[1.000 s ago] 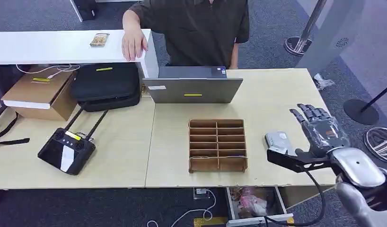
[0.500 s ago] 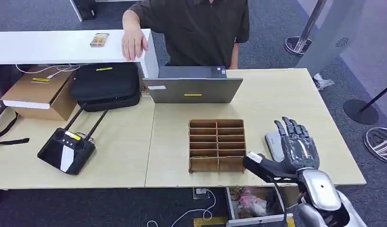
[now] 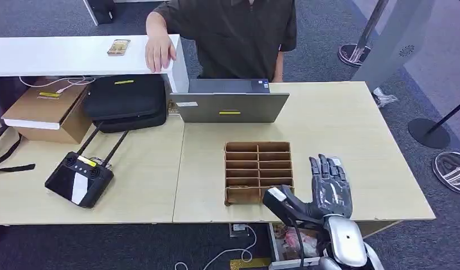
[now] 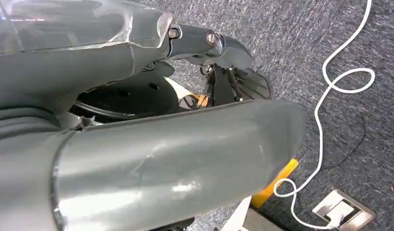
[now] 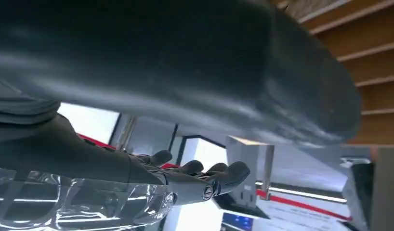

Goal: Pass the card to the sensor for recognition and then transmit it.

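Grey carpet (image 3: pixel 340 34) runs around a long pale wooden table (image 3: pixel 340 112), and a person in a dark shirt (image 3: pixel 233 34) stands on the far side with one hand resting on a white counter (image 3: pixel 53 55). On that counter, near the person's hand, lies the card (image 3: pixel 118 47). A grey laptop (image 3: pixel 230 104) sits on the table in front of the person, with a black case (image 3: pixel 126 101) and a cardboard box (image 3: pixel 45 112) off to one side. A brown divided organiser tray (image 3: pixel 258 171) lies mid-table, and a black remote controller (image 3: pixel 79 179) with antennas sits near the front edge. The robot's right hand (image 3: pixel 326 188) hovers just beside the tray, fingers stretched out and apart, thumb toward the tray's corner, holding nothing. The left hand (image 4: pixel 137 144) hangs over carpet; I cannot tell how its fingers lie.
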Available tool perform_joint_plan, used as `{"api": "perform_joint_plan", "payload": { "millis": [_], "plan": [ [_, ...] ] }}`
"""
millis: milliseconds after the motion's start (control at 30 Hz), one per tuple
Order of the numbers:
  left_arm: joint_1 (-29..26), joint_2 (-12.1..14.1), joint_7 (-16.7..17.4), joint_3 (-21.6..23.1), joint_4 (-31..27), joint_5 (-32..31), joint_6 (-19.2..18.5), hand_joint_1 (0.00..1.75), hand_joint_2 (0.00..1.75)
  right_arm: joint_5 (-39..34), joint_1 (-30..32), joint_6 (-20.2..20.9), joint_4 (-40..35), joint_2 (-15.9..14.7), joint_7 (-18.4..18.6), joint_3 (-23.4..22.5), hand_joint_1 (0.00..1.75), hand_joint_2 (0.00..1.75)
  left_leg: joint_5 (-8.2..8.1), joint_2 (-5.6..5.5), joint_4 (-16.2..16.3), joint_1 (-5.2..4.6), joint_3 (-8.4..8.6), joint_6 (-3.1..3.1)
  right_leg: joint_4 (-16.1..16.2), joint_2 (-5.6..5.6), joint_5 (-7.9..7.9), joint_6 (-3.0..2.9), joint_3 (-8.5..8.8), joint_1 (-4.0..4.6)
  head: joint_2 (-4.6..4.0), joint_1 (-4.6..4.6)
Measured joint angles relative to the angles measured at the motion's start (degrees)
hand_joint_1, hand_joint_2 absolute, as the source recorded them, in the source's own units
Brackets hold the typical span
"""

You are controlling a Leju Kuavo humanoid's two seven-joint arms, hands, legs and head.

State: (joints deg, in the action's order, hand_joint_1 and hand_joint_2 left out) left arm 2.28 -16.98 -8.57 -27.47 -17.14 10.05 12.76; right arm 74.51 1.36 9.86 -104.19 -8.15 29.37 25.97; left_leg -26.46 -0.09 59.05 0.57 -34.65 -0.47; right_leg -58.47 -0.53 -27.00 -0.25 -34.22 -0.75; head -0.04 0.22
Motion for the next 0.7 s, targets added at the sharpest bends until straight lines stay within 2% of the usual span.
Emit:
{"api": "perform_joint_plan", "payload": {
  "millis": [167, 300, 333, 400, 700],
  "plan": [
    [0.0, 0.0, 0.0, 0.0, 0.0, -0.02, 0.0, 0.0, 0.0, 0.02, 0.02, 0.07, 0.02, 0.09, -0.11, 0.0, 0.0, 0.0, 0.0, 0.0, 0.0, 0.0, 0.0, 0.0, 0.0, 0.0, 0.0, 0.0, 0.0, 0.0, 0.0, 0.0],
    [-0.01, 0.0, 0.0, -0.07, -0.07, -0.31, -0.02, 0.0, 0.0, 0.61, 0.13, 1.85, 0.09, 1.13, -2.01, 0.02, 0.0, 0.0, 0.0, 0.01, 0.0, -0.02, 0.0, 0.0, 0.0, 0.02, 0.0, 0.0, 0.0, 0.0, 0.0, -0.02],
    [-0.06, -0.02, 0.0, -0.13, -0.24, -0.57, -0.11, 0.0, 0.0, 1.05, 0.05, 3.3, 0.26, 1.35, -3.54, 0.24, 0.0, 1.75, 0.0, -0.02, 0.0, -0.02, 0.0, 0.0, 0.0, -0.03, 0.0, 0.0, 0.01, 0.0, 0.0, 0.0],
    [-0.06, -0.04, 0.02, -0.66, -0.35, -0.81, -0.22, 0.0, 0.0, 1.05, -0.06, 3.71, 0.59, 1.37, -4.11, 0.26, 0.0, 1.75, 0.0, 0.0, 0.0, -0.01, 0.01, 0.0, 0.0, -0.01, 0.01, 0.0, 0.0, 0.0, 0.0, -0.02],
    [-0.06, -0.04, 0.52, -0.94, -0.59, -3.49, -0.26, 0.0, 0.0, -0.44, -0.06, -0.33, 1.11, 1.53, -3.45, -0.39, 0.0, 1.75, 0.0, 0.01, 0.0, -0.01, 0.01, 0.0, 0.0, 0.0, 0.0, 0.0, 0.0, 0.0, 0.0, 0.0]
  ]
}}
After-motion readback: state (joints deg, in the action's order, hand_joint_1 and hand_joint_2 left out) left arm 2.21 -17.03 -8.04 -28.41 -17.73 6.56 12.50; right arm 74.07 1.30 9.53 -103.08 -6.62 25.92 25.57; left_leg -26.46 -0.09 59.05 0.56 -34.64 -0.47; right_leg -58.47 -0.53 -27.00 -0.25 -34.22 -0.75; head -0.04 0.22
